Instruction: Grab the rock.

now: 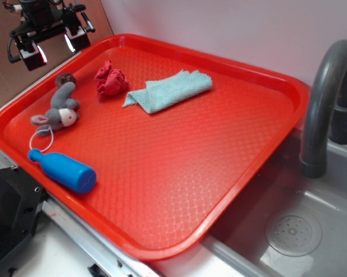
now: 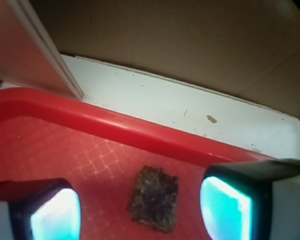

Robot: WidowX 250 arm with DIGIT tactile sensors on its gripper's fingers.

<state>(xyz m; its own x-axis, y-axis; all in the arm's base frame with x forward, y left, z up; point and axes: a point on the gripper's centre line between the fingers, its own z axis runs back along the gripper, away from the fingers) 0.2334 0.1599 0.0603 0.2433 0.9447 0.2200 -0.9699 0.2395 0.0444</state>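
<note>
Red tray (image 1: 161, 190) covered the table beside a sink; the rock (image 2: 154, 199) lay near the tray's far-left rim, just past the grey plush toy (image 1: 60, 109); the gripper (image 2: 140, 210) hung above with jaws spread wide and empty, the rock between them. Descending off-centre could nudge it against the rim or snag the plush. Its narrower side seemingly ran across the gap, though blurred.

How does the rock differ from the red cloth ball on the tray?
The rock is dark brown and mottled; the red cloth ball is bright red and wrinkled. The rock is smaller. The rock lies near the grey plush toy; the ball lies apart, nearer the blue cloth. Both rest on the red tray.
</note>
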